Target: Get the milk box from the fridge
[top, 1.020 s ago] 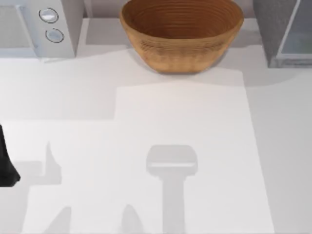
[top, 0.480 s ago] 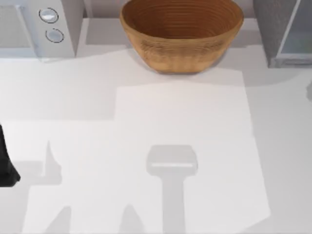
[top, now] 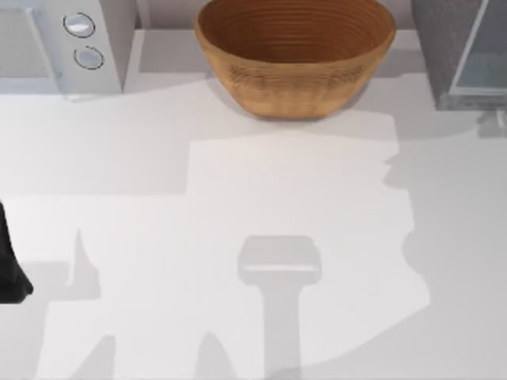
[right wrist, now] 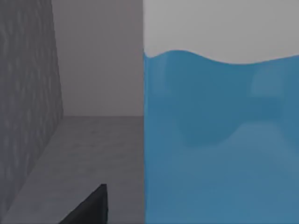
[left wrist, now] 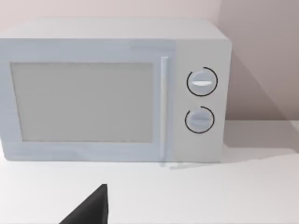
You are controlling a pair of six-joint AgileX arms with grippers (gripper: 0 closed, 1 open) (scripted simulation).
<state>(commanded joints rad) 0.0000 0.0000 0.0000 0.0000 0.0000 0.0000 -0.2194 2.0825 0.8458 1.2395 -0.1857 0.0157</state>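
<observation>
Blue milk box [right wrist: 219, 140] close to right gripper | grip unclear | right-side shadow grown, fridge [top: 444, 47]

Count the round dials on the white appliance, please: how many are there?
2. Both sit on the front panel of the white boxy appliance, beside its door: the upper round dial and the lower round dial directly under it. None looks hidden.

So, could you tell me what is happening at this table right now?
The right gripper is inside the fridge, at the table's far right corner, close beside the milk box; no grasp is visible. The left arm sits parked at the table's left edge, its wrist camera facing the white microwave. A wooden bowl stands between the two appliances.
</observation>
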